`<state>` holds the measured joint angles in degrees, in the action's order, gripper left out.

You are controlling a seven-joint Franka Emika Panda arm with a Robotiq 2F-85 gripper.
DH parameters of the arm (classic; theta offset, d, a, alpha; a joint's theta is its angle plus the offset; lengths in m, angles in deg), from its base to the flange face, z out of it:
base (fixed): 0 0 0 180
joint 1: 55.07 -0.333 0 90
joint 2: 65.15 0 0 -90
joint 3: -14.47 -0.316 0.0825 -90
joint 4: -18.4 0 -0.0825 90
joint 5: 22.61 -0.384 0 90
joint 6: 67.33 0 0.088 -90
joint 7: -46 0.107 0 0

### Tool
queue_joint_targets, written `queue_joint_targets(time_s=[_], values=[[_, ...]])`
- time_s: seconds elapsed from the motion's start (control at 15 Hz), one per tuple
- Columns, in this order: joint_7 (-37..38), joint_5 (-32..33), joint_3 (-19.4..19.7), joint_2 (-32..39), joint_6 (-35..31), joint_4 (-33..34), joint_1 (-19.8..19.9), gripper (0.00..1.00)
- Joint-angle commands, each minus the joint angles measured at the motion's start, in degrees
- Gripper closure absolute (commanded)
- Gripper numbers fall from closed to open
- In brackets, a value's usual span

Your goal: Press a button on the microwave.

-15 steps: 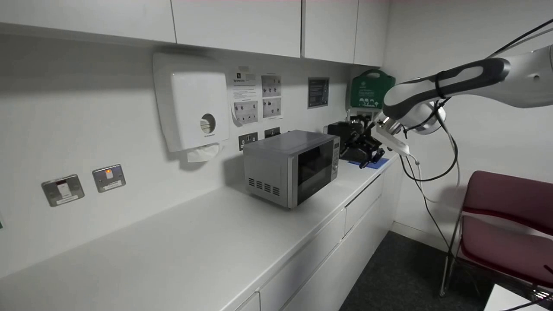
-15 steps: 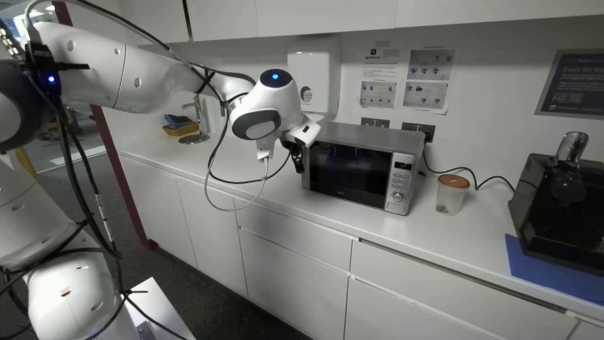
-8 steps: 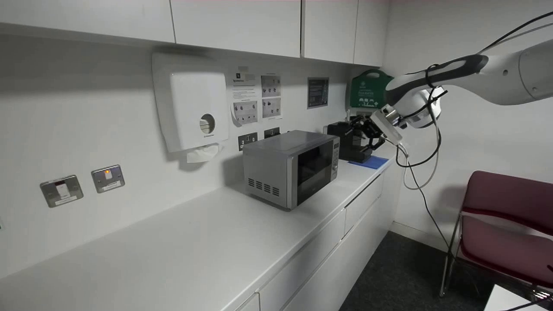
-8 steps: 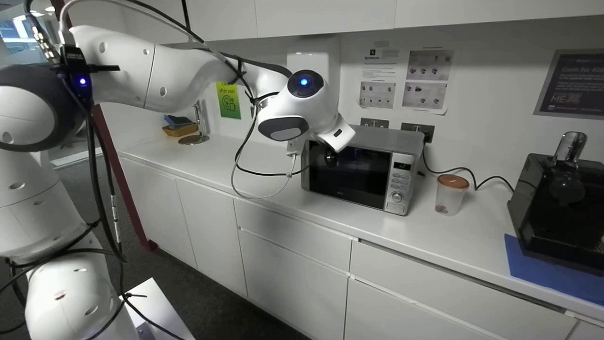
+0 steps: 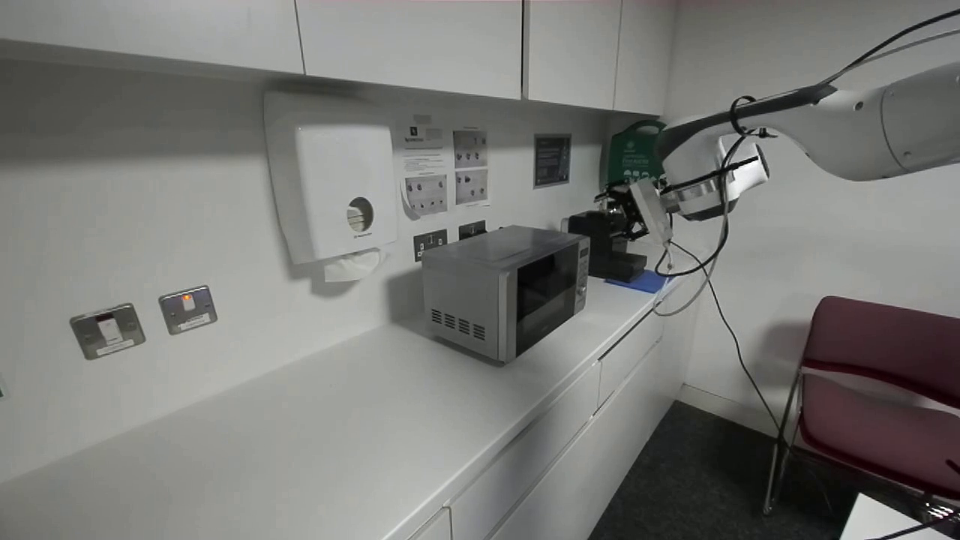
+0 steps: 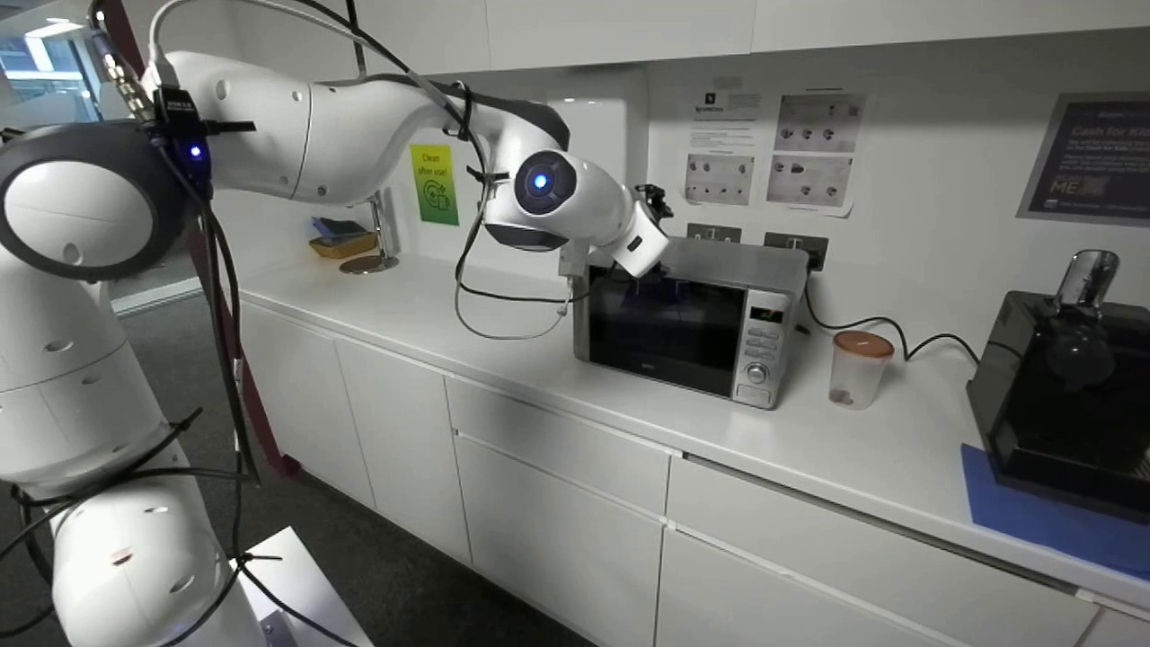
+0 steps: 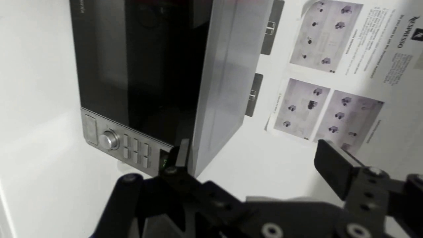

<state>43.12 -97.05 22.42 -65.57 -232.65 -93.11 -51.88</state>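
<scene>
The silver-grey microwave [image 5: 465, 296] stands on the white counter in both exterior views; its dark door [image 6: 665, 328] faces the robot. Its control strip [image 6: 762, 355] has a lit green display, small buttons and a round knob. In the wrist view the microwave [image 7: 228, 82] appears turned on its side, with the buttons [image 7: 135, 150] and knob [image 7: 109, 140] at lower left. My gripper [image 7: 254, 150] is open and empty. One finger [image 7: 183, 153] overlaps the display in that view. In an exterior view the gripper [image 6: 656, 202] shows above the microwave's top, partly hidden by the wrist.
A clear tub with an orange lid [image 6: 861, 368] stands beside the microwave. A black machine [image 6: 1060, 386] stands on a blue mat [image 6: 1042, 521] further along. A white dispenser [image 5: 337, 180] hangs on the wall. Cupboards [image 5: 412, 45] hang above. A red chair [image 5: 877, 375] stands near.
The arm has swung towards the microwave's control side. The wrist has tilted up, so the gripper has gone from low beside the door to above the microwave's top. The microwave has not moved.
</scene>
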Motion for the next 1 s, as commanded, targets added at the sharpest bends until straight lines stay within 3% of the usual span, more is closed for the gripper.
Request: queue_joint_targets(time_s=[0.0, 0.13, 0.2, 0.93], values=[[-15.7, -15.6, -1.3, 1.1, -5.4, 6.0, -1.6, 0.00], [-24.7, -23.8, -1.5, 1.6, -6.1, 9.7, -1.7, 0.00], [-17.6, -17.4, -1.4, 0.1, -4.6, 4.8, -1.8, 0.00], [-18.7, -18.2, -1.4, 0.4, -4.6, 4.7, -1.8, 0.00]])
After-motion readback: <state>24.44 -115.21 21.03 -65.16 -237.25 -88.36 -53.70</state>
